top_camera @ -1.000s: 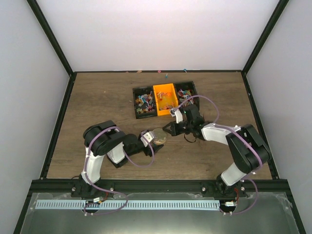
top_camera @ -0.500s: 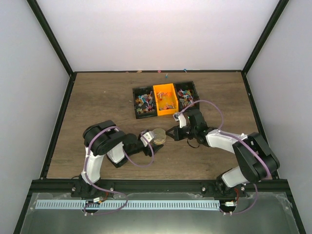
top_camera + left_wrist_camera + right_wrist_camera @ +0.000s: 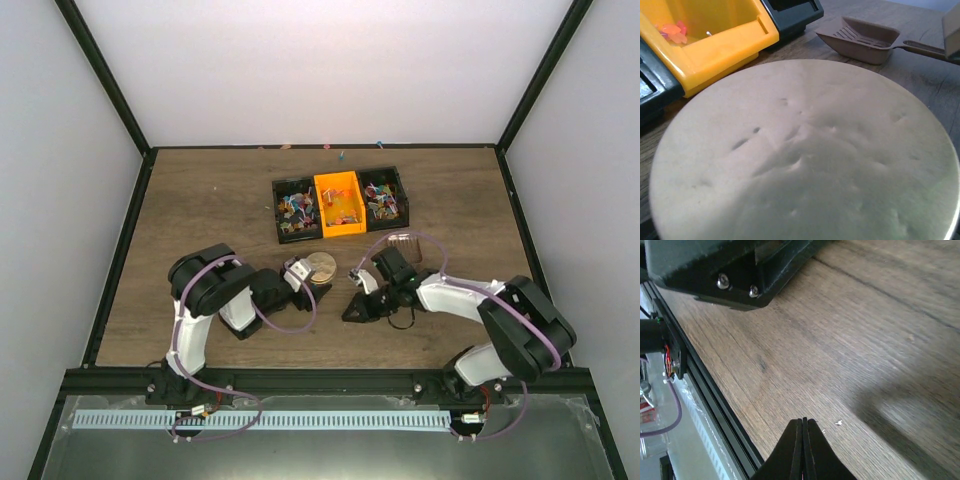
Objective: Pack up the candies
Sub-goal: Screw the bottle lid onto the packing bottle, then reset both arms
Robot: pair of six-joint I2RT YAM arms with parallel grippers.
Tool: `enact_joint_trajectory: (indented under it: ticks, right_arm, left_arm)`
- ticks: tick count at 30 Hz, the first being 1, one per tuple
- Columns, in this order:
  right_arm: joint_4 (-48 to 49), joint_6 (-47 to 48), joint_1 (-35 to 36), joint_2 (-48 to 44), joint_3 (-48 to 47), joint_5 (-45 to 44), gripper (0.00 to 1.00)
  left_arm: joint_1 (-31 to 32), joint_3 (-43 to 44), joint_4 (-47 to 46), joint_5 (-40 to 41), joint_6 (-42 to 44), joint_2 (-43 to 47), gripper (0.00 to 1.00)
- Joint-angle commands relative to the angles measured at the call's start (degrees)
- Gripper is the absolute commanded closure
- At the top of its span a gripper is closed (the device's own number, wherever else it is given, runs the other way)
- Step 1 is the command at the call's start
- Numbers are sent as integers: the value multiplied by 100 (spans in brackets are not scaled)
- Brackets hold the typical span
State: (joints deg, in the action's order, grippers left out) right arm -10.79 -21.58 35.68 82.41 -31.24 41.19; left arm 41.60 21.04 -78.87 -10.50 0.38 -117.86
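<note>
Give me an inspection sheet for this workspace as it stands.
Surface: wooden table, no spills seen.
Job's things: candies sit in three bins.
Clutter: stray candies at the far edge; tan disc; scoop.
Grippers: left gripper at the disc, fingers hidden; right gripper shut, empty, low over the table.
Cables: purple cables loop along both arms.
Surroundings: white walls, black frame.

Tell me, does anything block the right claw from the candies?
Nothing squarely. The shut right gripper points away from the candies in the bins; the tan disc by the left gripper sits beside that path.
</note>
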Motion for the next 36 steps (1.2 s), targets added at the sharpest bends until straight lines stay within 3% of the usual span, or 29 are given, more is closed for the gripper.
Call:
enact_joint_trajectory:
  ticks: [1, 5, 12, 16, 20, 23, 24, 27, 30, 33, 36]
  right_arm:
    - [-599, -60, -177, -351, -565, -310, 99]
    - [-725, -110, -532, -538, -1078, -555, 99]
    - [-730, -455, -1142, -815, -1801, -1471, 98]
    - [-585, -469, -1292, -916, -2157, -2851, 67]
    - [-318, -294, -1396, -753, -2432, -3784, 60]
    - [368, 73, -1503, -742, -2211, -4413, 45]
    - [629, 151, -1586, -747, -2080, -4683, 29]
    - [1320, 412, -1947, -700, -1667, -5303, 2]
    - [2201, 1108, -2233, -455, -1067, -5675, 0]
    - [3181, 1377, -2558, -190, -453, -5766, 0]
    - [4926, 1643, -2777, -236, 425, -5515, 0]
  left_arm:
    - [-24, -255, 1394, 265, -273, -220, 15]
    - [-1, -284, 1461, 426, -232, -93, 0]
    - [22, -398, 1493, 761, -230, 308, 0]
    - [19, -504, 1790, 942, -382, 865, 0]
    - [46, -524, 2880, 1080, -628, 1620, 0]
    - [75, -778, 3226, 1252, -816, 2273, 0]
    - [74, -815, 3417, 1346, -884, 2552, 0]
    - [65, -815, 4169, 1835, -1134, 3472, 0]
    - [-95, -544, 5046, 2241, -1085, 4230, 0]
    - [-649, -161, 5603, 1913, -1026, 4655, 0]
    - [-1273, 109, 5832, 1912, -899, 4959, 0]
